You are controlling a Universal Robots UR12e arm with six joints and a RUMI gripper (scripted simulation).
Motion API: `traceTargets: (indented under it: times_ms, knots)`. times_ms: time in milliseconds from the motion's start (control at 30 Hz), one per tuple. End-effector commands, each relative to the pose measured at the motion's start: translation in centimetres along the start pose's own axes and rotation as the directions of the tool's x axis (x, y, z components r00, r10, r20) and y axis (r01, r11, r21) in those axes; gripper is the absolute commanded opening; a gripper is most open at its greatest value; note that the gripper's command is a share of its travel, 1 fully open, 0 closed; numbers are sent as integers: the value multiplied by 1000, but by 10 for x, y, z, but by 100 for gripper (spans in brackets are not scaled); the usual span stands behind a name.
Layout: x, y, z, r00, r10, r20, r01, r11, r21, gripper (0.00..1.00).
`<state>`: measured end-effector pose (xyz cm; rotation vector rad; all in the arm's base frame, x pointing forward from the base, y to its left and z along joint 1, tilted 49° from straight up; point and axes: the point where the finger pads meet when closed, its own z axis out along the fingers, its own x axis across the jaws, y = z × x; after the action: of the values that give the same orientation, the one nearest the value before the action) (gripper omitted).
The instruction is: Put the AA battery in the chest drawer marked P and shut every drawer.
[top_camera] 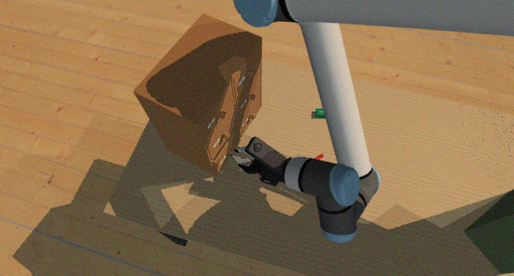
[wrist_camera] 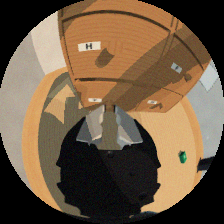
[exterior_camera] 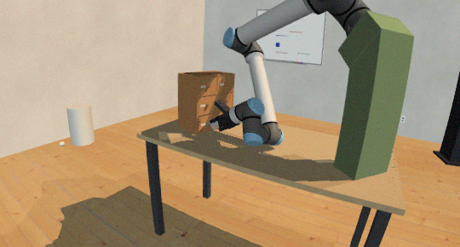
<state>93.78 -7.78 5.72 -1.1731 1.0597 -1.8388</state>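
The brown chest (top_camera: 167, 129) (exterior_camera: 187, 99) (wrist_camera: 120, 30) stands upright at the table's far left end. A middle drawer's label (wrist_camera: 89, 46) reads H; I cannot read the others. My gripper (top_camera: 233, 152) (exterior_camera: 211, 123) (wrist_camera: 109, 105) is at the front of the bottom drawer below H, its fingertips nearly together around that drawer's small knob. That drawer looks flush or almost flush; the fingers hide part of its front. The other drawers look shut. I cannot make out an AA battery for certain, and drawer contents are hidden.
A small green object (top_camera: 320, 113) (wrist_camera: 183, 157) lies on the table (top_camera: 419, 144) (exterior_camera: 315, 146), right of the chest front. A red object (top_camera: 319, 157) shows beside the wrist. A dark flat piece (top_camera: 175, 239) is near the table's edge. A green pillar (exterior_camera: 370, 107) stands at the other end.
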Motion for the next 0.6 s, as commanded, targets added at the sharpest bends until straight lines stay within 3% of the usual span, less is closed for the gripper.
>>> traceTargets:
  times_ms: [0, 567]
  knots:
    - [0, -2, 2, 1000, 0, 0, 0, 1000, 1, 7]
    - [0, -3, 5, 1000, 0, 0, 0, 1000, 1, 7]
